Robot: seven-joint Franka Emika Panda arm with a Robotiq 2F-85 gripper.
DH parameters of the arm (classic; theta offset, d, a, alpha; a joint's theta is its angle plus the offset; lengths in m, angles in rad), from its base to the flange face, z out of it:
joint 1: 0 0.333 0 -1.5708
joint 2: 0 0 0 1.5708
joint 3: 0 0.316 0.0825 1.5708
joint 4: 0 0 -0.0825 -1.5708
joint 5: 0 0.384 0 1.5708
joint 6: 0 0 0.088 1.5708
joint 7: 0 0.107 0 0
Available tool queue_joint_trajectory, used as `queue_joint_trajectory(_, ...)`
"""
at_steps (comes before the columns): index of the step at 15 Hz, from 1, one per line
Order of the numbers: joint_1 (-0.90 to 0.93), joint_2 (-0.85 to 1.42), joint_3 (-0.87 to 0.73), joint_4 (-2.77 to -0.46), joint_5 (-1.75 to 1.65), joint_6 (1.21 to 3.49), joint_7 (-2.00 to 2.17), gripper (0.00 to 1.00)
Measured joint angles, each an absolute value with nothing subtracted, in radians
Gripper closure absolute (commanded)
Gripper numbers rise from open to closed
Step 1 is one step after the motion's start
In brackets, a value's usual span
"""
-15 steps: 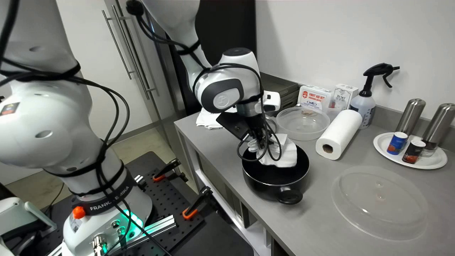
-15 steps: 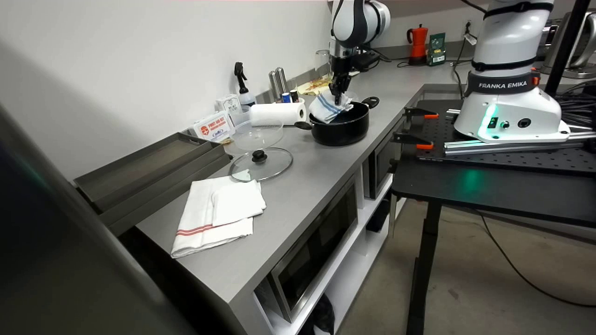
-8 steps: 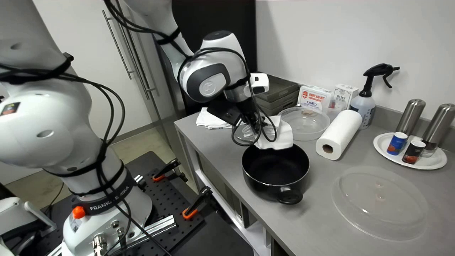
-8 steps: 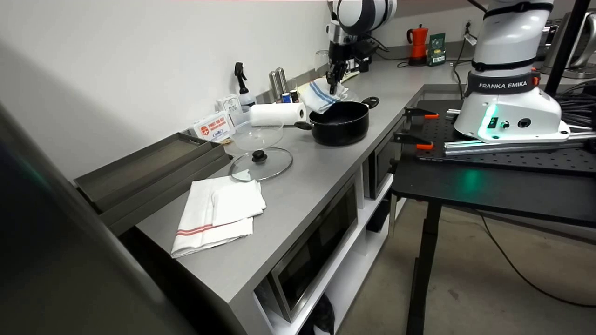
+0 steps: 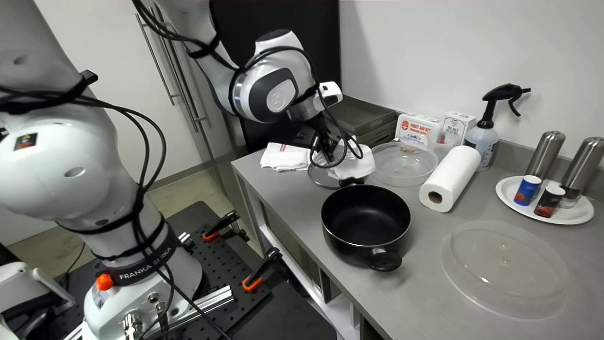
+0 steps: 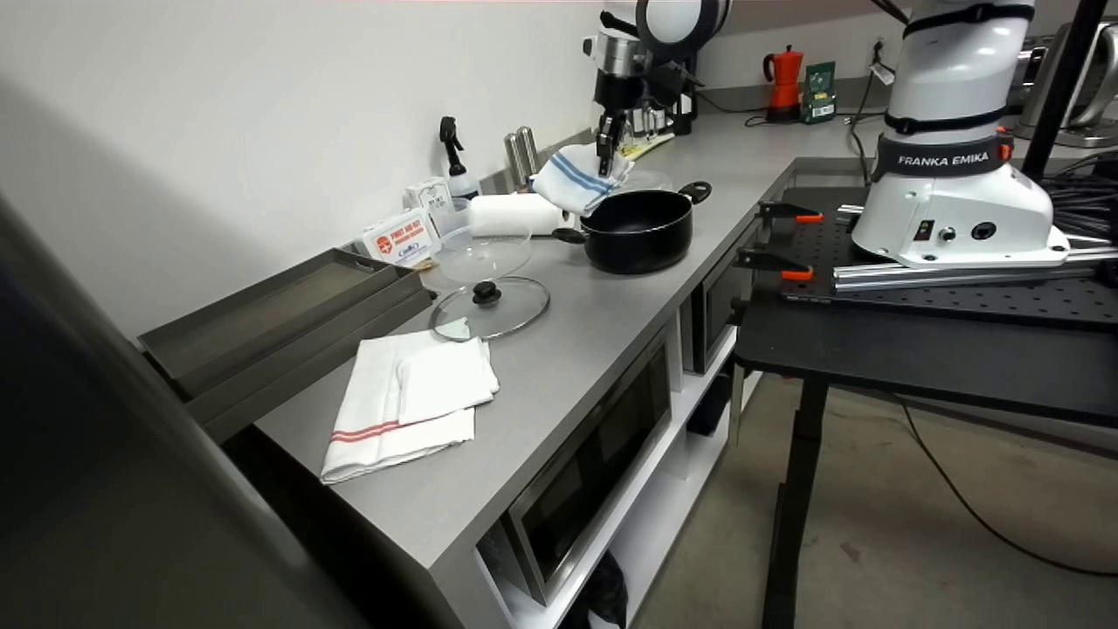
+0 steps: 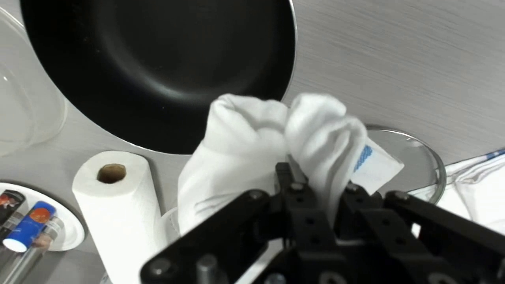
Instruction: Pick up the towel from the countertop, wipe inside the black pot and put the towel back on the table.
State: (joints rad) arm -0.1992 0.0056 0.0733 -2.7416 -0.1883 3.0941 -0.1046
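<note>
Gripper (image 6: 604,168) was clenched on the bunched, blue-striped white towel (image 6: 569,182), which in an exterior view hung at the far side of the black pot (image 5: 351,250); pot stood upright on the grey countertop (image 5: 417,302); paper roll (image 5: 452,175) lay to its right, glass lid (image 5: 321,179) on the far side.

The towel (image 6: 569,182) is white with blue stripes, the gripper (image 7: 319,181) black. The pot (image 6: 638,252) is black inside and out, edged in silver. The counter (image 6: 576,323) is grey, finely streaked in the wrist view. The folded cloth (image 6: 371,402) is white with red stripes, the paper-towel roll (image 5: 450,177) white around a brown core (image 7: 112,174). The first-aid box (image 5: 416,128) is white with red lettering, the plate (image 5: 583,212) white. A blue canister (image 5: 527,191) and a black canister (image 5: 549,202) are both capped in white. The spray bottle (image 5: 482,141) has a black trigger head (image 5: 499,92); the moka pot (image 6: 784,83) is red-orange and black, the trays (image 6: 288,301) grey-brown.
</note>
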Motion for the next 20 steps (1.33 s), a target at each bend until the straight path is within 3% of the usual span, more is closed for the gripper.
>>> queue_joint_trajectory(11, -0.103, -0.032, 0.276, -2.731, -0.673, 2.893, 0.362, 0.97)
queue_joint_trajectory(20, -0.051, 0.264, 0.31, -2.5, -0.828, 2.673, 0.596, 0.97)
